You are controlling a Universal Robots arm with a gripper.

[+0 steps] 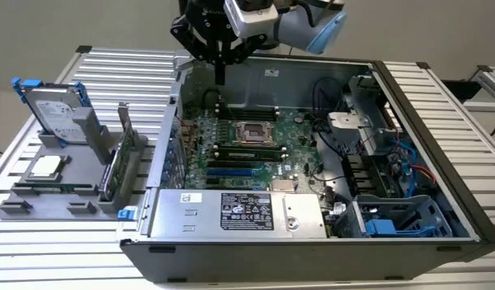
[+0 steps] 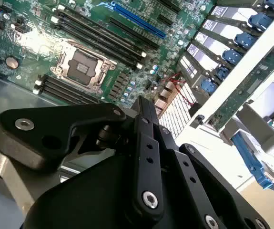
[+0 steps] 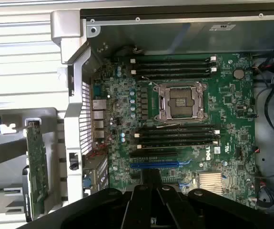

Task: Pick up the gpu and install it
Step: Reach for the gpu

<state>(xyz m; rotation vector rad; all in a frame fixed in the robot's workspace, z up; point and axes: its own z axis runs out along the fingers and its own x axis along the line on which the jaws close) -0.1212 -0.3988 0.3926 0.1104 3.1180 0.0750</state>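
Pincer (image 1: pixel 220 75) is hanging over the rear of the open computer case (image 1: pixel 295 261), its fingers pressed together and gripping nothing. One gpu (image 1: pixel 116 163) is standing on edge in one grey holder (image 1: pixel 78 163) on the counter (image 1: pixel 110 66), just beside the case and well apart from the pincer. One hard drive (image 1: pixel 58 112) is sharing that holder. Descending straight down with its fingers together is not risking a knock that tips the card.

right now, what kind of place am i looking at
Probably a robot workbench for computer assembly: an open computer case with its motherboard bare, on a slatted metal table, beside a grey holder standing up the gpu and a hard drive.
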